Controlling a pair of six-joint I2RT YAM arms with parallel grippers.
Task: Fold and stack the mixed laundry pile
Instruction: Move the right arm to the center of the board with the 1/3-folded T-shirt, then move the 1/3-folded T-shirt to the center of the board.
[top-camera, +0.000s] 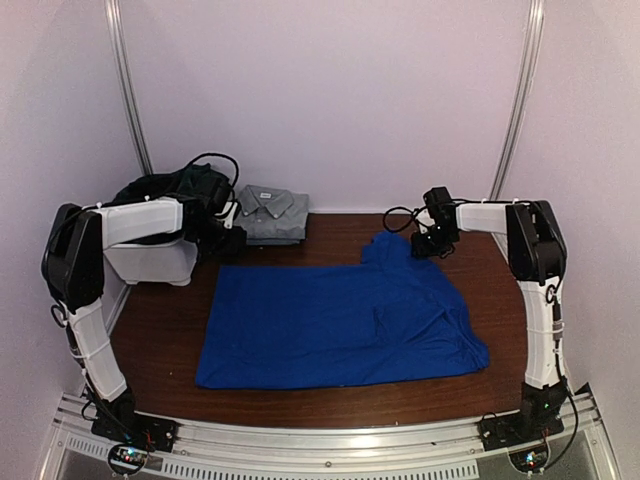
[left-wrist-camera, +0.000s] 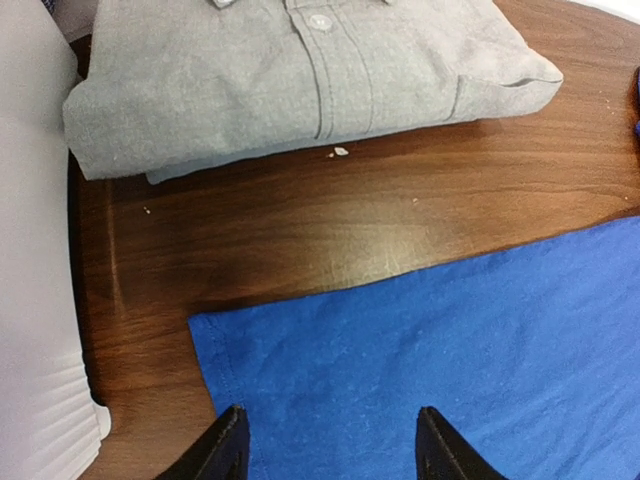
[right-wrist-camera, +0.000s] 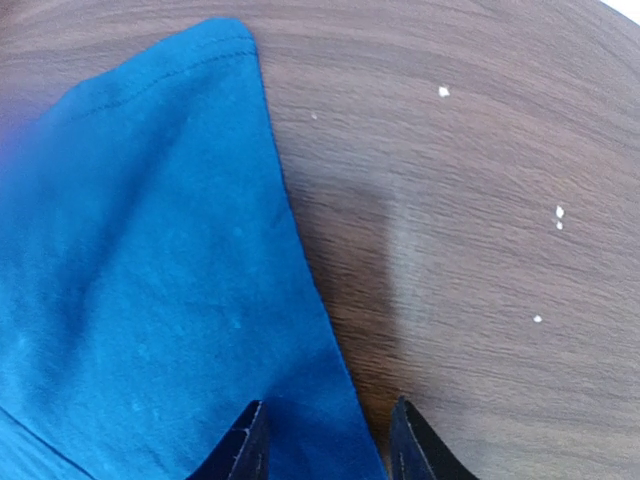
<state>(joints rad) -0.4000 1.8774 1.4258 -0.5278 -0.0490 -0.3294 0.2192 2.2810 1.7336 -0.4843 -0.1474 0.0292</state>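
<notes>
A royal-blue T-shirt (top-camera: 340, 320) lies spread flat on the wooden table, with one part reaching up toward the back (top-camera: 385, 248). My left gripper (top-camera: 230, 245) hovers at the shirt's far left corner. In the left wrist view it (left-wrist-camera: 333, 442) is open, both fingers over the blue cloth (left-wrist-camera: 450, 360) near its hem. My right gripper (top-camera: 422, 245) is at the shirt's far right part. In the right wrist view it (right-wrist-camera: 328, 445) is open, and the edge of the blue cloth (right-wrist-camera: 150, 280) runs between the two fingers. Dark garments (top-camera: 170, 185) fill the basket.
A folded grey button shirt (top-camera: 270, 213) (left-wrist-camera: 300, 70) lies at the back of the table, just beyond the left gripper. The white basket (top-camera: 150, 262) (left-wrist-camera: 35, 300) stands at the back left, close beside the left arm. Bare wood (right-wrist-camera: 480, 200) lies right of the blue cloth.
</notes>
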